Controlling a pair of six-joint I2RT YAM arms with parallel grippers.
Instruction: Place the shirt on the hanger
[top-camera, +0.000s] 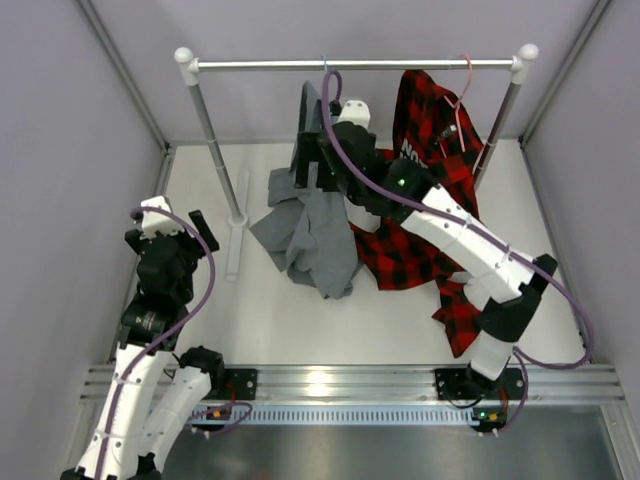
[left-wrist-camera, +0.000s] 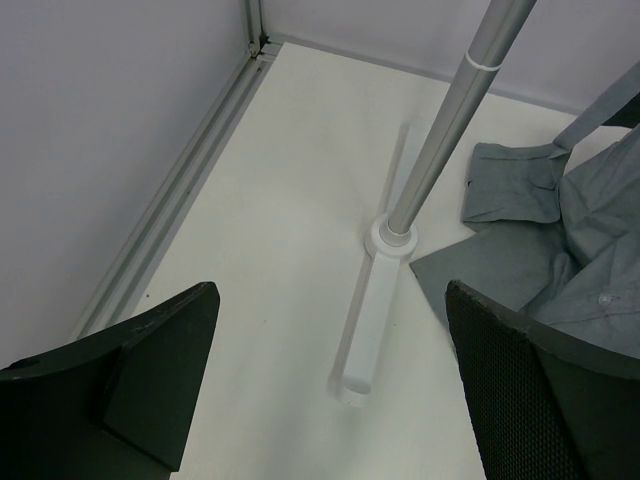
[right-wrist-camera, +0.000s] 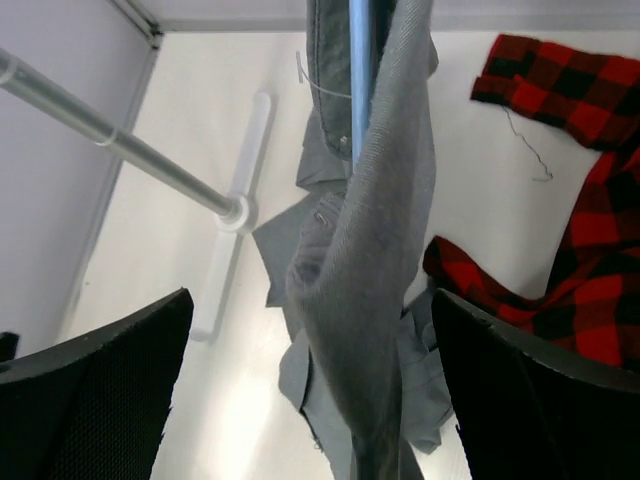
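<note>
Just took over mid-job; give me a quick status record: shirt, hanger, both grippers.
shirt: grey, draped over the hanger, lower part pooled on the table
hanger: light blue, hook up at the rail
right gripper: open, fingers either side of the shirt, not gripping
left gripper: open, empty, near the rack post
other: plaid shirt on the rail

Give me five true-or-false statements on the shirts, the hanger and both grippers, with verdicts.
1. The shirt hangs from the rail, its lower end on the table. True.
2. The left gripper is shut on a sleeve. False: it is open and holds nothing.
3. The plaid shirt is left of the grey one in the top view. False: it is on the right.
4. The right gripper is open, fingers either side of the shirt. True.
5. The hanger lies flat on the table. False: it is up among the shirt's folds.
</note>
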